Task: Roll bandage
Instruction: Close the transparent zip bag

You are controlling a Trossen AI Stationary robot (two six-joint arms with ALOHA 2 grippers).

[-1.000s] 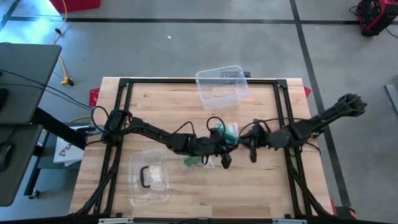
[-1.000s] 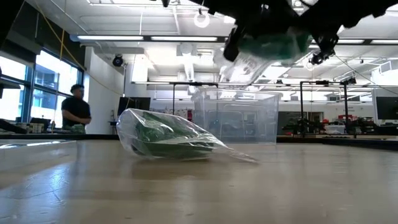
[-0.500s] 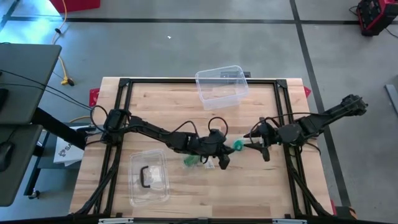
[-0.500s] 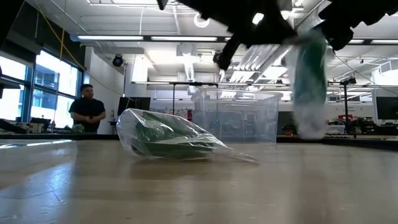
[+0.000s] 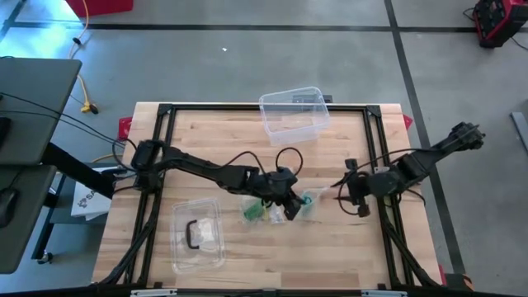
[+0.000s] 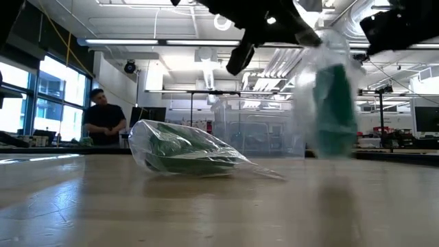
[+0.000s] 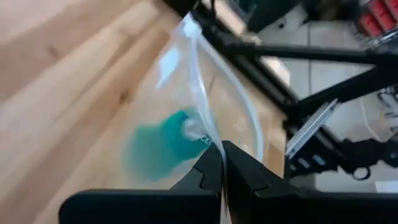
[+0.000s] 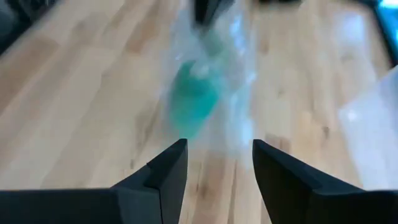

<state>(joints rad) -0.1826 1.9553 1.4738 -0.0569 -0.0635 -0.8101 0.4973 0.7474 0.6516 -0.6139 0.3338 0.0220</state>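
A clear plastic bag [image 5: 308, 203] with a green bandage roll [image 7: 158, 146] inside hangs over the table's middle, below my left gripper [image 7: 222, 167], which is shut on it. In the low view the bag [image 6: 334, 103] hangs upright, clear of the wood. My right gripper [image 8: 214, 163] stands open a short way to the bag's right, its fingers pointing at the bag without touching it. A second clear bag with green bandage [image 6: 182, 152] lies flat on the table just left of my left gripper. My left gripper pinches the bag's thin top edge [image 7: 208, 142] between its two shut fingers. The fingers slant down from the table's left side. The bag hangs below them with the green roll low inside it, lifted clear of the table.
An open clear tub [image 5: 293, 114] stands at the far middle of the table. A clear tray with a black clip [image 5: 198, 235] lies near the front left. A person [image 6: 104, 123] stands in the room beyond the table.
My right gripper has let go of the bag and drawn back toward the table's right edge, rolling its wrist. The bag, held up between both grippers before, has swung down and now hangs from my left gripper alone, which has turned and shifted slightly left.
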